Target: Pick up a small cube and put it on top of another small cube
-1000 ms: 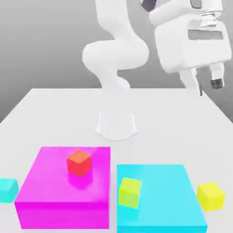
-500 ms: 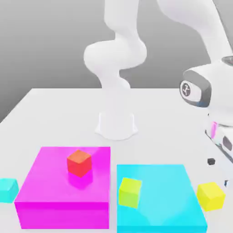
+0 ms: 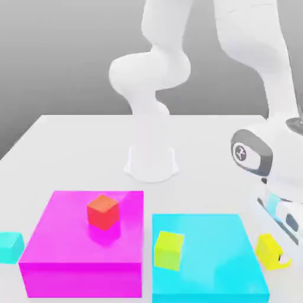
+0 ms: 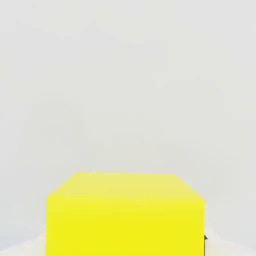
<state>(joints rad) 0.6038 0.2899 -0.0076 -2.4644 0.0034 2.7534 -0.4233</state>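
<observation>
tool (image 3: 277, 255) lowered onto yellow cube (image 3: 267, 248)

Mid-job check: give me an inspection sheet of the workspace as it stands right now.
Surface: white table, flat.
Job's things: yellow cube on the table at the exterior view's right, beside the cyan block; small cyan cube on the table at the far left, beside the magenta block.
Clutter: red cube on the magenta block; lime cube on the cyan block.
Gripper: gripper down at the yellow cube; finger state unclear.
Cables: nothing seen.
Surroundings: plain grey backdrop; arm base at table centre.
</observation>
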